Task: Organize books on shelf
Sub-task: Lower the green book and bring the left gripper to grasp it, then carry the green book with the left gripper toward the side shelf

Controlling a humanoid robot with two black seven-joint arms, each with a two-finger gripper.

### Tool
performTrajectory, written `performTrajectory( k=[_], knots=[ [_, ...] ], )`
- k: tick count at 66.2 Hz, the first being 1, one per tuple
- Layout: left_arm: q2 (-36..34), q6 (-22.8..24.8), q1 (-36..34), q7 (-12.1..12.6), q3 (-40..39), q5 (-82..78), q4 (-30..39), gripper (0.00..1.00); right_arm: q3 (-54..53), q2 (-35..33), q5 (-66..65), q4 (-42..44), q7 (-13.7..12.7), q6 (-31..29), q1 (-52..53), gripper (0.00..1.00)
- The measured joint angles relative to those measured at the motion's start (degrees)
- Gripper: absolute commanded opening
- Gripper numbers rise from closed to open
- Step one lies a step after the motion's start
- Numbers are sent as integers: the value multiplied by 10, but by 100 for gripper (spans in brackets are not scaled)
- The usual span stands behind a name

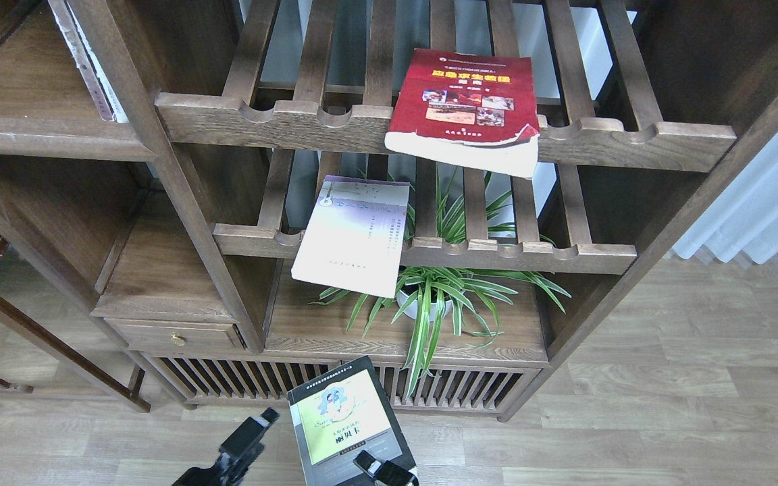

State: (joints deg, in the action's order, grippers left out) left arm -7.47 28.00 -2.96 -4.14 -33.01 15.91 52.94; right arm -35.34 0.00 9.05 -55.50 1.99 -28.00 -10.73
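Note:
The black-grey book (345,425) with a yellow-green panel is held low in front of the bookcase, cover up. My right gripper (379,470) is shut on its near edge at the bottom of the view. My left gripper (252,435) is just left of this book, apart from it, and I cannot tell its fingers apart. The red book (463,108) lies on the upper slatted rack and overhangs its front rail. The white-lavender book (355,233) lies tilted over the lower slatted rack's front rail. The solid shelf (44,138) is at the upper left.
Thin pale volumes (88,61) lean upright at the solid shelf's right end. A potted spider plant (436,297) stands under the lower rack. A brass-knobbed drawer (176,335) is at lower left. A slatted cabinet (254,381) stands on the wooden floor. Pale curtains (760,202) hang at right.

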Motion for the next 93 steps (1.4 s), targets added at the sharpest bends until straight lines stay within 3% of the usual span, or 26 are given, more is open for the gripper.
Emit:
performTrajectory(
  k=[19, 31, 36, 41, 42, 44, 46, 67, 93],
  knots=[
    [12, 0, -7, 0, 28, 0, -2, 88, -1, 0, 0, -6, -2, 0, -6, 19],
    [18, 0, -7, 0, 30, -1, -3, 77, -2, 0, 0, -8, -2, 0, -9, 19],
    [21, 0, -7, 0, 31, -1, -3, 62, -2, 0, 0, -8, -2, 0, -9, 19],
    [23, 0, -7, 0, 31, -1, -3, 39, -3, 0, 0, -9, -2, 0, -9, 19],
    [24, 0, -7, 0, 32, -1, -3, 28, -3, 0, 0, -9, -2, 0, -10, 19],
    [24, 0, -7, 0, 32, 0, -3, 17, -3, 0, 0, -9, -2, 0, -10, 19],
    [25, 0, -6, 0, 32, 0, -3, 11, -3, 0, 0, -9, -2, 0, -10, 19],
    [27, 0, -8, 0, 32, -1, -3, 5, -5, 0, 0, -11, -2, 0, -11, 19],
    [8, 0, -7, 8, 34, -5, 0, 4, -35, 0, 2, -7, -2, 0, -12, 19]
  ],
)
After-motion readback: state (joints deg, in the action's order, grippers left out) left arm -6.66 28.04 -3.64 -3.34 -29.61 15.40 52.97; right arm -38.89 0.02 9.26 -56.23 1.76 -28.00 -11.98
